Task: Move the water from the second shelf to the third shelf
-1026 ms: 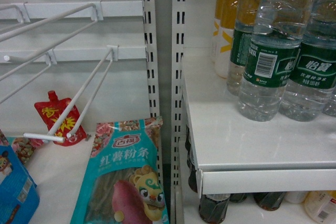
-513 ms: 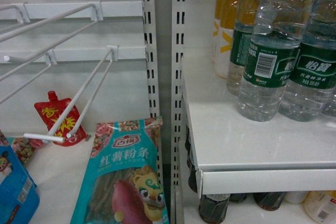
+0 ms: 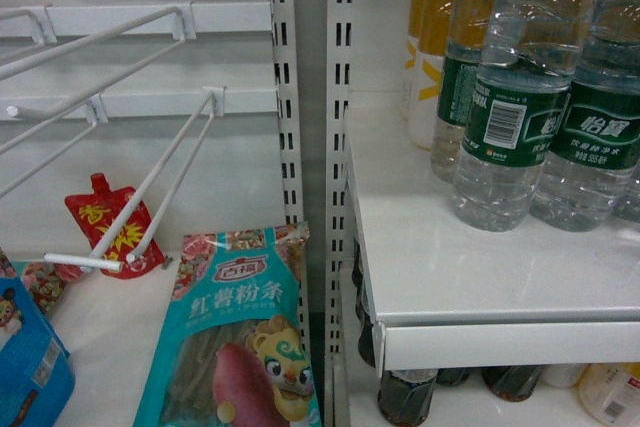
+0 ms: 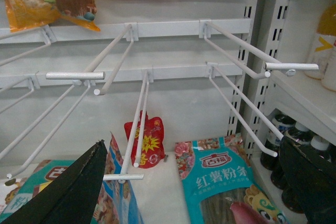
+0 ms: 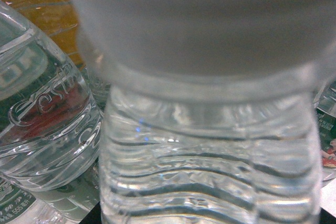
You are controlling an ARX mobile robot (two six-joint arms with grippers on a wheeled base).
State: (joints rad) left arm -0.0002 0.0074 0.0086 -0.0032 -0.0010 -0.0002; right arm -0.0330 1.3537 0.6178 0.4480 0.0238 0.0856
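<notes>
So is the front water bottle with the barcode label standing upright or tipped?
Upright: the water bottle stands on its base on the white shelf, sides vertical, among other standing bottles.

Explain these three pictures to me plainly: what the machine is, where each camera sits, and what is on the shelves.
This is a wheeled robot with two arms, each ending in a gripper. The head camera looks at white store shelving: clear ribbed water bottles with dark green labels stand on the white right-hand shelf, yellow drink bottles behind them, dark cola bottles beneath. A teal snack packet lies lower left. The left wrist camera shows the open left gripper before white wire hooks. The right wrist camera sits right against a water bottle; only the tips of its gripper show, so a hold is unconfirmed.
</notes>
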